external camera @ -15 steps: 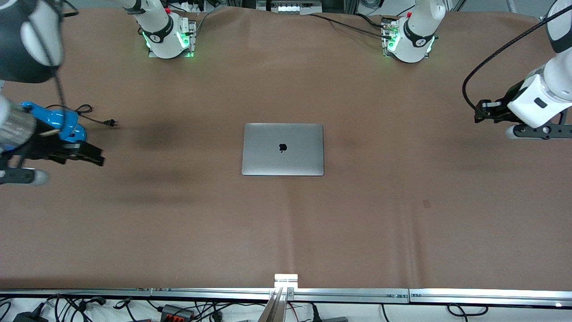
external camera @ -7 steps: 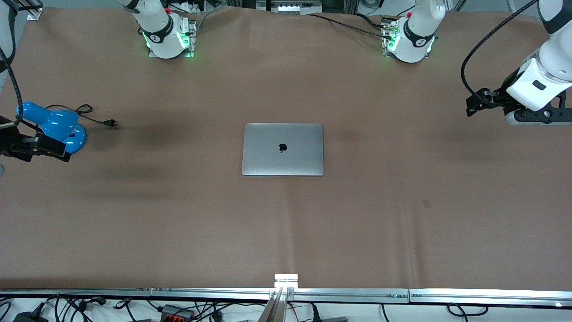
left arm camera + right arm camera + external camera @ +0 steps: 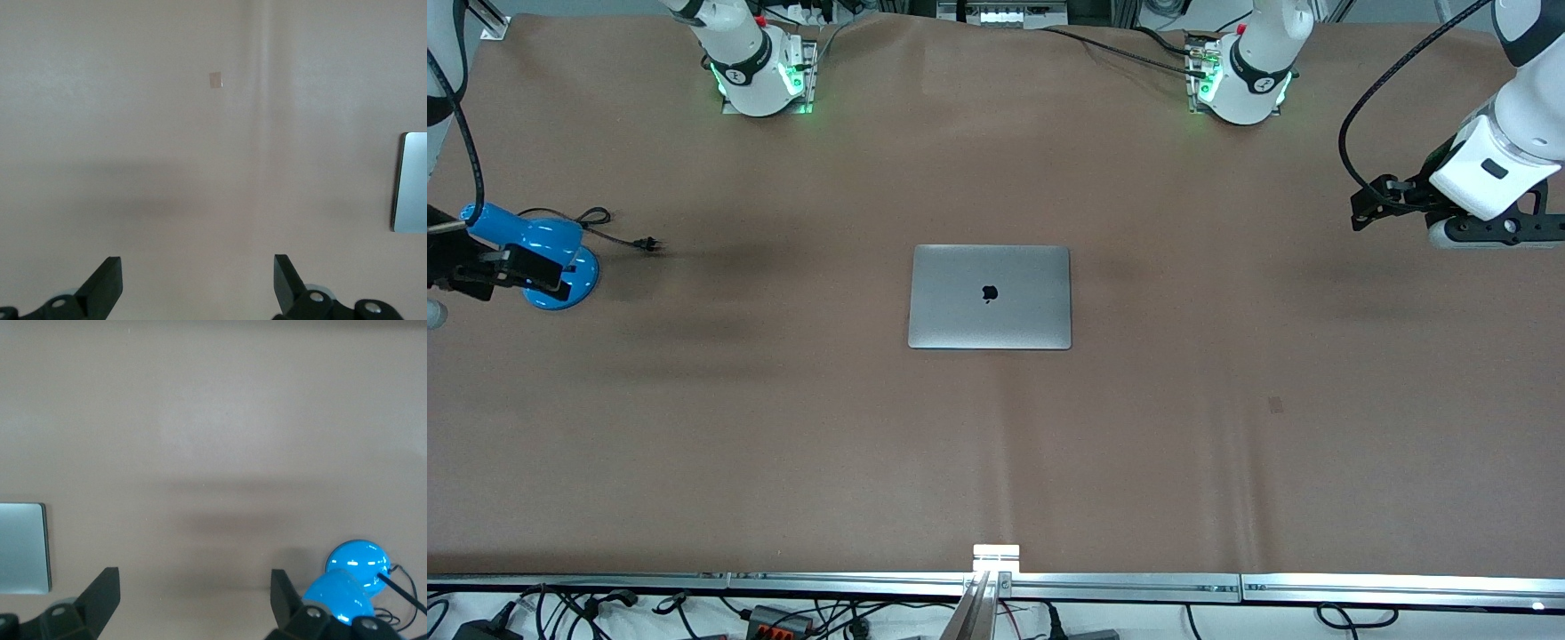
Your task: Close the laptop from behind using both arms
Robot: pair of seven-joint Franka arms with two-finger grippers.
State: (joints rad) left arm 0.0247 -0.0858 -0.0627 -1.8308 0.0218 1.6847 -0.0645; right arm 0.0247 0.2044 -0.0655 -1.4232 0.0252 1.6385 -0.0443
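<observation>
The space-grey laptop (image 3: 990,297) lies flat in the middle of the brown table with its lid down and the dark apple logo up. Its edge shows in the left wrist view (image 3: 410,181) and the right wrist view (image 3: 23,548). My left gripper (image 3: 1365,206) hangs open and empty over bare table near the left arm's end; its fingers stand wide apart in its wrist view (image 3: 197,267). My right gripper (image 3: 538,271) is open and empty over the blue lamp at the right arm's end, and also shows in its wrist view (image 3: 193,580). Both are well away from the laptop.
A blue desk lamp (image 3: 574,276) with a black cord and plug (image 3: 645,242) stands under my right gripper; it also shows in the right wrist view (image 3: 357,563). A small dark mark (image 3: 1275,405) is on the cloth. The arm bases (image 3: 760,76) (image 3: 1240,80) stand at the table's back edge.
My right arm has drawn back toward its end of the table and now partly covers the lamp. My left gripper has shifted slightly up. The laptop has not moved.
</observation>
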